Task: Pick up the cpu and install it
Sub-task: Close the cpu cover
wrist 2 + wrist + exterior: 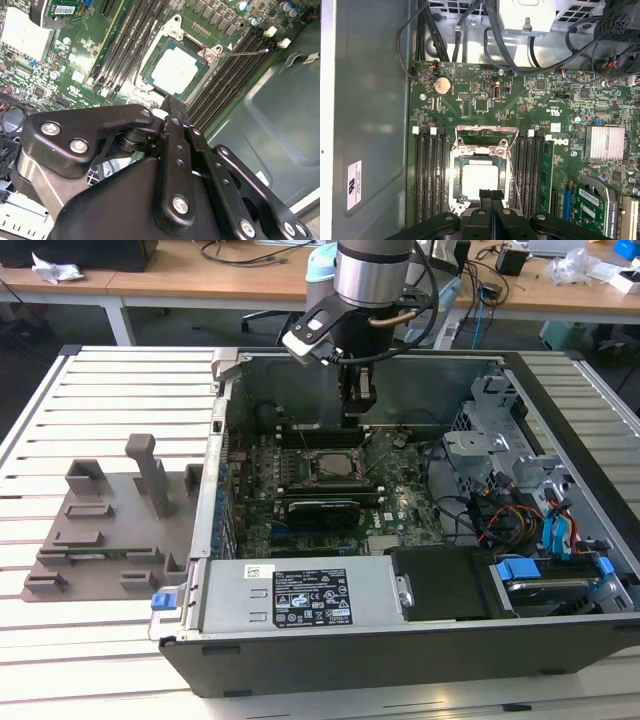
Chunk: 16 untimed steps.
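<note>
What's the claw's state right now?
Claw: closed, holding nothing; the cpu sits in the socket.

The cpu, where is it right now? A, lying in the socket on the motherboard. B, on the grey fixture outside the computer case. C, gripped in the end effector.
A: in the first wrist view the cpu lies flat inside the socket frame, and the end effector by its edge is shut and holds nothing.

Arm vertical, pointing down, hand with fingertips pressed together
</note>
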### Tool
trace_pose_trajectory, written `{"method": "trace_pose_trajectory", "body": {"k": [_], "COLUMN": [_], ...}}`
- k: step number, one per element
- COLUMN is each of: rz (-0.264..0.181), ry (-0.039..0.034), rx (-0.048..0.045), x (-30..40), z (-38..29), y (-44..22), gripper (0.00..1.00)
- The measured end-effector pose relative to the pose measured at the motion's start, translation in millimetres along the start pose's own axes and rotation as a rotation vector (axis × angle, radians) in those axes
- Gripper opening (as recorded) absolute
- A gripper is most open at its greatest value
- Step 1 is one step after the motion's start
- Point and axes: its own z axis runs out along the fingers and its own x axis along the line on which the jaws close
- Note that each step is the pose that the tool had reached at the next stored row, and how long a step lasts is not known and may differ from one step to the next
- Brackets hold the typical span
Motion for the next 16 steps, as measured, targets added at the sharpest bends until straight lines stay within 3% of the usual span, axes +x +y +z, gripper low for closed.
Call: {"method": "trace_pose_trajectory", "body": {"k": [2,4,8,16], "rz": [0.000,0.000,0.000,0.000], "ry": [0.0001,0.0000,0.0000,-0.0005], "rx": [0.0000,0.0000,0.0000,0.0009], "x": [-0.1,0.0,-0.2,-0.9], "z": [0.0,-0.1,-0.2,-0.5], "y": [1.9,8.9,16.0,38.2], "gripper": [0.11,0.11,0.11,0.11]}}
